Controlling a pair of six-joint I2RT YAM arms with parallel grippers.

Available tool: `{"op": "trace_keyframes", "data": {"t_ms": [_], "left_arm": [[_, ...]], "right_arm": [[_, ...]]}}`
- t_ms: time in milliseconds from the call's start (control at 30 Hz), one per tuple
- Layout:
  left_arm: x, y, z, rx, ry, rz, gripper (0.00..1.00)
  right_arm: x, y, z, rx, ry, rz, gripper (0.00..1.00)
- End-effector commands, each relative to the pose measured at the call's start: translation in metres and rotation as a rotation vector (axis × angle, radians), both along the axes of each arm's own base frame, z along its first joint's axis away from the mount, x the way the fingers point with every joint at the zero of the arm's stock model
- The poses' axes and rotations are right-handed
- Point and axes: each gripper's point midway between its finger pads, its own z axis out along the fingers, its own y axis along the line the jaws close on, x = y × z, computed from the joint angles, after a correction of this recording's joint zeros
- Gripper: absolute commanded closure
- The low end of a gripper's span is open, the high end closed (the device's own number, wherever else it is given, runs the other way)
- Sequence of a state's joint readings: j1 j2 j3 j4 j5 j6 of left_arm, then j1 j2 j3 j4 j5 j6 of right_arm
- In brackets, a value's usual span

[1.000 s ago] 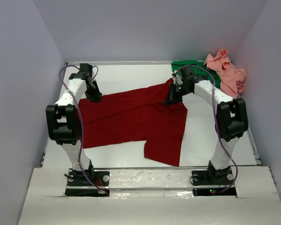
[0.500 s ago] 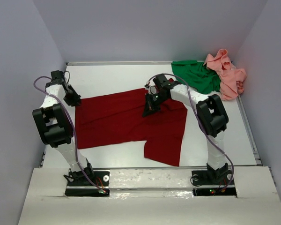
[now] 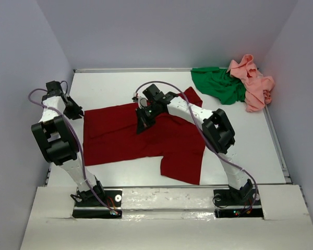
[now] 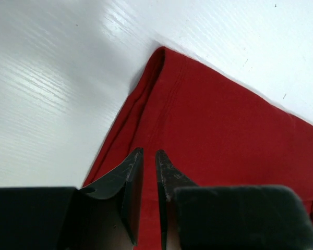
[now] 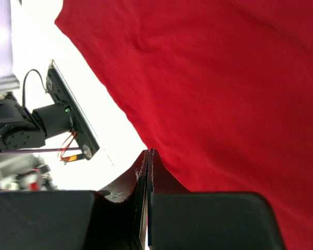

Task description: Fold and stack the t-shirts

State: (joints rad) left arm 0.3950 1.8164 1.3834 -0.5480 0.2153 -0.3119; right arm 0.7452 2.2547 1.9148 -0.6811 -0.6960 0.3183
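Top view's high behind the arm bases [image 3: 96,200], looking down over the whole counter [image 3: 125,88]. Both wrist views hang in tight, peering past the left fingers [image 4: 129,185] and right fingers [image 5: 139,182]; all three share the dark red t-shirt [image 3: 146,138].

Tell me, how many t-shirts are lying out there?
3. The red shirt lies spread in the middle, the green shirt sits crumpled at the far right, and the pink shirt is bunched beside it. None looks hidden.

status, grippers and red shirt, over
Right gripper shut on dark red t-shirt. Left gripper nearly shut at its left edge, grip unclear. Green t-shirt and pink t-shirt bunched far right, nothing blocking.
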Motion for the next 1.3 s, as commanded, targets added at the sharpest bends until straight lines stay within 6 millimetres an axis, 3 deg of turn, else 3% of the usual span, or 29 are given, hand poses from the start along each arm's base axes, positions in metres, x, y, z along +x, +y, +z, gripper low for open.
{"op": "trace_keyframes", "data": {"t_ms": [0, 200, 267, 333, 400, 433, 467, 500, 533, 600, 800, 1100, 1267], "left_arm": [[0.007, 0.002, 0.018, -0.002, -0.062, -0.022, 0.74], [0.008, 0.001, 0.010, -0.032, -0.070, -0.024, 0.74], [0.007, 0.001, 0.007, -0.032, -0.067, -0.027, 0.74], [0.006, 0.000, 0.005, -0.035, -0.059, -0.030, 0.74], [0.005, 0.001, 0.004, -0.033, -0.057, -0.030, 0.74], [0.006, 0.001, 0.006, -0.033, -0.064, -0.030, 0.74], [0.006, 0.000, 0.007, -0.036, -0.067, -0.032, 0.74], [0.007, -0.001, 0.007, -0.039, -0.066, -0.034, 0.74], [0.007, -0.001, 0.007, -0.044, -0.067, -0.033, 0.74], [0.008, -0.002, 0.008, -0.053, -0.071, -0.035, 0.74], [0.003, -0.008, 0.005, -0.072, -0.064, -0.042, 0.74], [-0.015, -0.016, -0.001, -0.052, -0.015, -0.060, 0.74], [-0.026, -0.020, -0.009, 0.032, 0.044, -0.074, 0.74]], "right_arm": [[-0.007, 0.027, 0.004, 0.022, -0.140, 0.100, 1.00], [-0.010, 0.054, -0.018, 0.075, -0.297, 0.160, 1.00], [0.001, 0.062, -0.020, 0.078, -0.328, 0.150, 1.00], [0.008, 0.067, -0.036, 0.058, -0.323, 0.135, 1.00], [0.018, 0.079, -0.028, 0.091, -0.346, 0.129, 1.00], [0.016, 0.086, -0.037, 0.088, -0.335, 0.132, 1.00], [0.023, 0.094, -0.027, 0.113, -0.360, 0.125, 1.00], [0.024, 0.094, -0.036, 0.103, -0.354, 0.122, 1.00], [0.031, 0.100, -0.028, 0.119, -0.383, 0.112, 1.00], [0.032, 0.109, -0.032, 0.131, -0.394, 0.113, 1.00], [0.035, 0.114, -0.042, 0.137, -0.381, 0.096, 1.00], [0.027, 0.098, -0.077, 0.058, -0.340, 0.095, 1.00], [0.023, 0.093, -0.086, 0.041, -0.328, 0.101, 1.00]]}}
